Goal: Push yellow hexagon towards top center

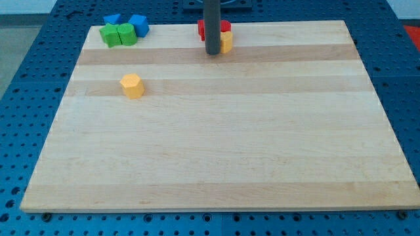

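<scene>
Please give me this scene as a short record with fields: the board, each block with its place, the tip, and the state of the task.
board: wooden board on a blue perforated table
target block: yellow hexagon, alone at the view's left, below the green blocks
top-left group: two green blocks, two blue blocks, close together
top-centre group: two red blocks and yellow block, partly hidden by the rod
my tip, at top centre, beside the yellow block, far right of the yellow hexagon
task state: hexagon not yet at top centre
</scene>
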